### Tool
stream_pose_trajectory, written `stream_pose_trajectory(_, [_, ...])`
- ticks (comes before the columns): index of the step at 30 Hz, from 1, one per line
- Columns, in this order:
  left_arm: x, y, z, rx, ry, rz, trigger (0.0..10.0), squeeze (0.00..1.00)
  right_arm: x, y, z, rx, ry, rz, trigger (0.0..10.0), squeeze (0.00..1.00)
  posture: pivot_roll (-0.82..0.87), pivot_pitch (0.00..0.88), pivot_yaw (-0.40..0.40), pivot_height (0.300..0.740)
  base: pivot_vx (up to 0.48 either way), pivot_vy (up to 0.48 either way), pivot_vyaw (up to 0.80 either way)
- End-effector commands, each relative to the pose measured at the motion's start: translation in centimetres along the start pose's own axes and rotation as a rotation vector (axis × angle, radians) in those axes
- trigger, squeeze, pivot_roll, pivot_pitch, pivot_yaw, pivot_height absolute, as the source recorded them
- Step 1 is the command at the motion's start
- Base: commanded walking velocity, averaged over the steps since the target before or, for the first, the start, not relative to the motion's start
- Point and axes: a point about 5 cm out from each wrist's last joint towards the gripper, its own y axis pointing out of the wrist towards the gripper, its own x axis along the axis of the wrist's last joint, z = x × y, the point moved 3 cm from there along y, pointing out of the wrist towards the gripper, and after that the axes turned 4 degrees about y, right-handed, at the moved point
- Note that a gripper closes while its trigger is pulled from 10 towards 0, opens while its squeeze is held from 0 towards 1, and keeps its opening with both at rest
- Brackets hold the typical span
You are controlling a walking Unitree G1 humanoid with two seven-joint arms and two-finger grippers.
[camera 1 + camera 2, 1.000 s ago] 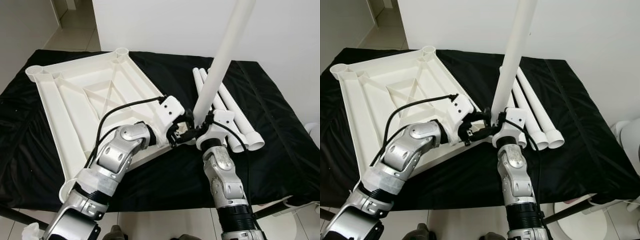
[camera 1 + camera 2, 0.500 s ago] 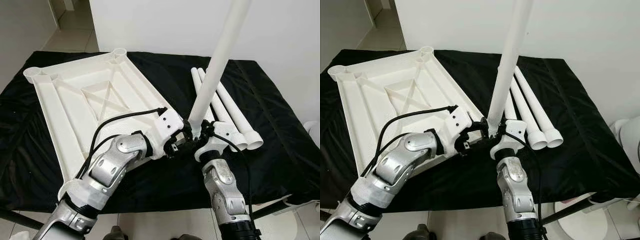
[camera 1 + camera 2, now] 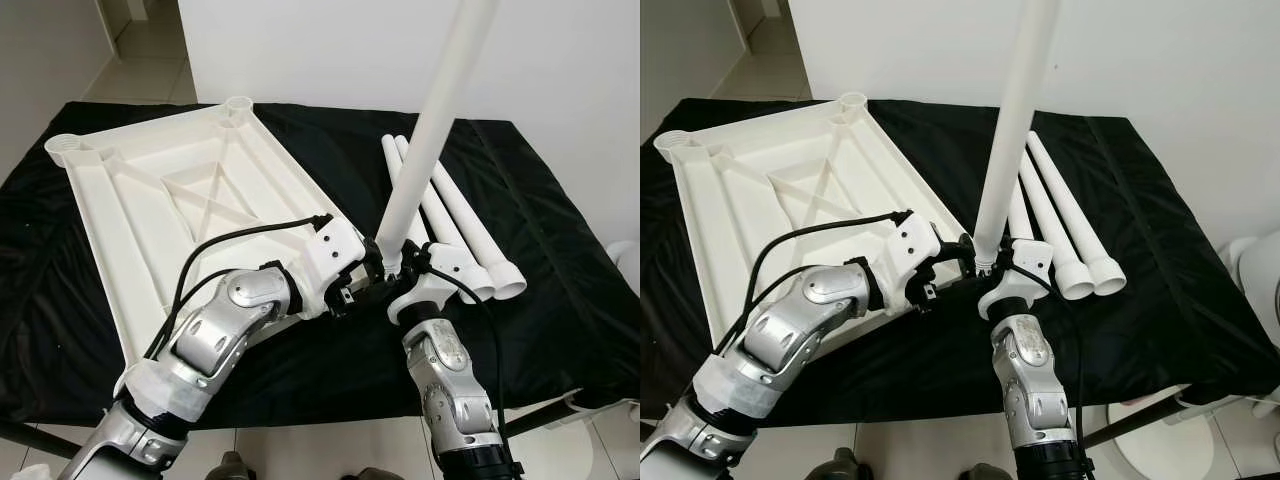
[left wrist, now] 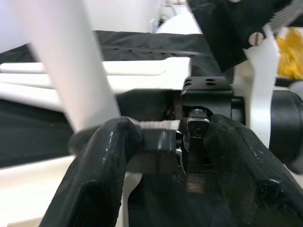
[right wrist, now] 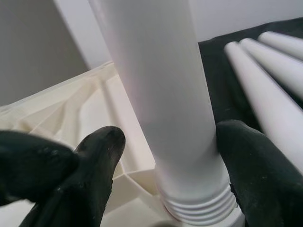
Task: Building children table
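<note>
At the centre of the frame, the right gripper (image 3: 985, 266) holds a long white table leg (image 3: 1015, 130) almost upright, its threaded lower end sitting at the near right corner of the upturned white tabletop (image 3: 170, 200). In the right wrist view the black fingers (image 5: 251, 165) stand on either side of the leg (image 5: 161, 94); one presses against it, the other shows a small gap, so the jaws look closed on it loosely. The left gripper (image 3: 372, 270) reaches in from the left and meets the right one just beside the leg's base. Its jaws, seen in the left wrist view, are partly open around the black hardware of the right gripper. Three more white legs (image 3: 450, 215) lie side by side at the right of the counter, on a black cloth (image 3: 560, 260) that covers it.
</note>
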Motion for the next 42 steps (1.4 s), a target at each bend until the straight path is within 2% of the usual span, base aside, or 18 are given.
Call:
stream_pose_trajectory(1, [-1.4,-2.4,1.0,-0.077,-0.083,0.032,10.0,0.0,1.3,-0.9,-0.1,0.123,0.018,-0.041,10.0,0.0,0.02,0.024,-0.025,0.74,0.0,0.0,0.0])
stream_pose_trajectory(3, [-1.0,-2.5,0.8,-0.088,-0.083,0.02,10.0,0.0,1.2,-1.2,0.0,0.179,-0.013,-0.005,10.0,0.0,0.02,0.023,-0.023,0.74,0.0,0.0,0.0])
stream_pose_trajectory(6, [-0.7,-2.4,0.8,-0.088,-0.084,0.011,10.0,0.0,1.2,-1.4,-0.4,0.19,-0.039,0.011,10.0,0.0,0.02,0.022,-0.022,0.74,0.0,0.0,0.0])
stream_pose_trajectory(10, [-0.4,-2.2,1.4,-0.049,-0.1,-0.01,10.0,0.0,1.3,-1.4,-0.5,0.192,-0.038,0.009,10.0,0.0,0.02,0.02,-0.021,0.74,0.0,0.0,0.0])
stream_pose_trajectory(17, [-0.3,-2.2,1.4,-0.04,-0.091,0.0,10.0,0.0,1.4,-1.8,-0.3,0.211,-0.026,0.015,10.0,0.0,0.02,0.022,-0.018,0.74,0.0,0.0,0.0])
stream_pose_trajectory(26, [-0.4,-2.2,2.6,0.052,-0.118,0.006,10.0,0.0,1.8,-3.1,-1.0,0.153,-0.028,-0.02,10.0,0.0,0.03,0.025,-0.012,0.74,0.0,0.0,0.0])
stream_pose_trajectory(31, [-0.5,-2.6,3.6,0.099,-0.098,0.024,10.0,0.0,1.7,-4.0,-1.4,0.123,-0.025,-0.02,10.0,0.0,0.03,0.026,-0.01,0.74,0.0,0.0,0.0])
stream_pose_trajectory(32, [-0.5,-2.7,3.9,0.115,-0.096,0.028,10.0,0.0,1.6,-4.2,-1.4,0.122,-0.022,-0.018,10.0,0.0,0.02,0.028,-0.009,0.74,0.0,0.0,0.0])
stream_pose_trajectory(34, [-0.8,-2.7,5.4,0.228,-0.109,0.044,10.0,0.0,1.3,-4.7,-1.5,0.115,-0.019,-0.005,10.0,0.0,0.02,0.029,-0.01,0.74,0.0,0.0,0.0])
stream_pose_trajectory(35, [-0.8,-2.7,5.4,0.228,-0.109,0.044,10.0,0.0,1.3,-4.7,-1.5,0.115,-0.019,-0.005,10.0,0.0,0.02,0.029,-0.01,0.74,0.0,0.0,0.0])
stream_pose_trajectory(37, [-1.5,-2.7,7.2,0.389,-0.13,0.095,10.0,0.0,1.0,-5.4,-1.7,0.098,-0.018,0.008,10.0,0.0,0.02,0.03,-0.013,0.74,0.0,0.0,0.0])
stream_pose_trajectory(38, [-1.5,-2.7,7.2,0.389,-0.13,0.095,10.0,0.0,1.0,-5.4,-1.7,0.098,-0.018,0.008,10.0,0.0,0.02,0.03,-0.013,0.74,0.0,0.0,0.0])
stream_pose_trajectory(40, [-2.6,-2.8,8.4,0.523,-0.145,0.165,10.0,0.0,0.9,-5.9,-1.8,0.084,-0.014,0.013,10.0,0.0,0.02,0.027,-0.013,0.74,0.0,0.0,0.0])
stream_pose_trajectory(41, [-2.6,-2.8,8.4,0.523,-0.145,0.165,10.0,0.0,0.9,-5.9,-1.8,0.084,-0.014,0.013,10.0,0.0,0.02,0.027,-0.013,0.74,0.0,0.0,0.0])
stream_pose_trajectory(42, [-3.2,-2.8,8.8,0.568,-0.167,0.191,10.0,0.0,0.8,-6.2,-1.9,0.078,-0.013,0.014,10.0,0.0,0.02,0.027,-0.011,0.74,0.0,0.0,0.0])
